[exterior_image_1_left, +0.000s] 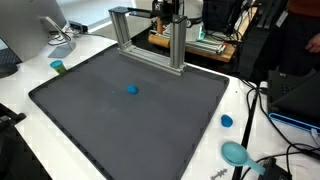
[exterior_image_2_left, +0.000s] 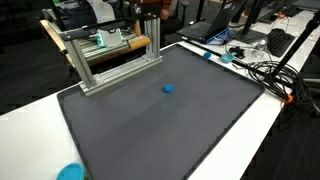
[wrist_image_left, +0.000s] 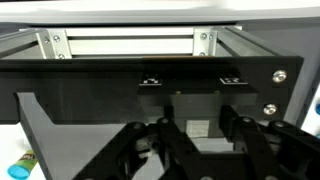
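Aluminium frame (exterior_image_1_left: 178, 45) is what I'm closest to. It stands on the back edge of the dark mat (exterior_image_1_left: 80, 120), and its long top beam runs along that edge. The gripper (exterior_image_1_left: 168, 10) hangs just above the frame's right-hand end in both exterior views, apart from it as far as I can see.

In the wrist view the gripper (wrist_image_left: 200, 165) faces the frame (wrist_image_left: 125, 45) square on. The beam runs straight across the picture, so my finger line is parallel to it, not across it. A black plate with screws (wrist_image_left: 100, 85) sits between me and the beam; I can't tell what it belongs to.

The jaws are part open with a dark block between them. The fingertips show near the middle of the wrist view, but I can't see the pads themselves.

The only loose item on the mat is a small blue piece (exterior_image_1_left: 132, 89), near the middle and well apart from the frame and from me. It lies forward of and below the gripper, on the open side of the frame (exterior_image_2_left: 120, 73). The blue piece (exterior_image_2_left: 168, 88) is too small to show any axis; it looks roundish.
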